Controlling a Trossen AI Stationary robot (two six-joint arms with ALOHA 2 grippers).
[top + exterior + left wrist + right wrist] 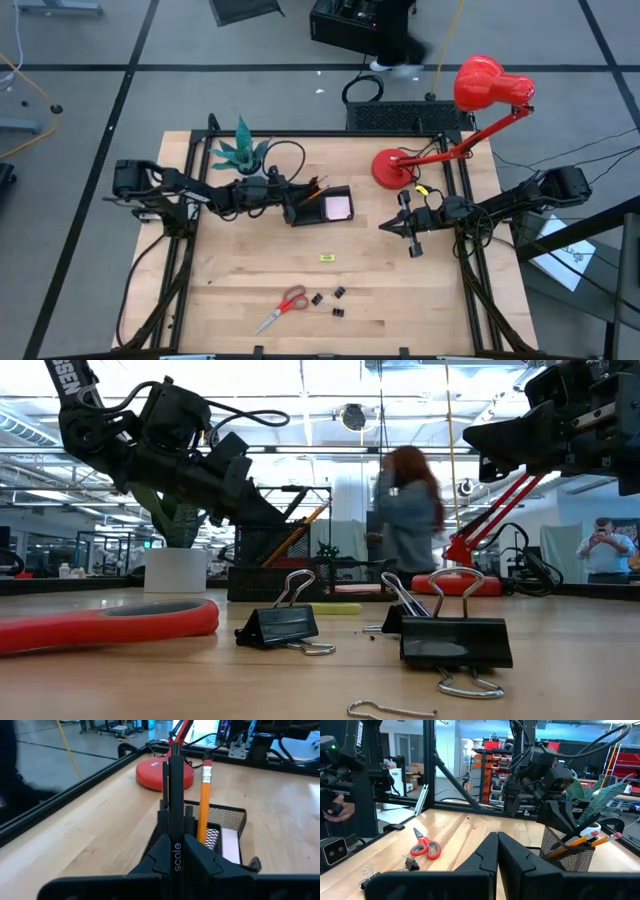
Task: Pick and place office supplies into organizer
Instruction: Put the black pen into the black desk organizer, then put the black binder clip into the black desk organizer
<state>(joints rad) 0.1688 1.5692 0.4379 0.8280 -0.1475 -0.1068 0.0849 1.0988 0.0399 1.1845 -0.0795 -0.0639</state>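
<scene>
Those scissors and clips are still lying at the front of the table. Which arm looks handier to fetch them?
Probably the right. The right gripper hangs shut and empty over bare table, while the left gripper is at the organizer, shut on a black pen. Scissors and binder clips lie between both.

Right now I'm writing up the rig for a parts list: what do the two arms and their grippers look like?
Both arms are matte black with chunky jointed links and loose black cables looping along them. The left gripper has two flat, angular black fingers; the pen it holds carries pale lettering. White lettering runs along an arm link in the low view. The right gripper looks the same.
</scene>
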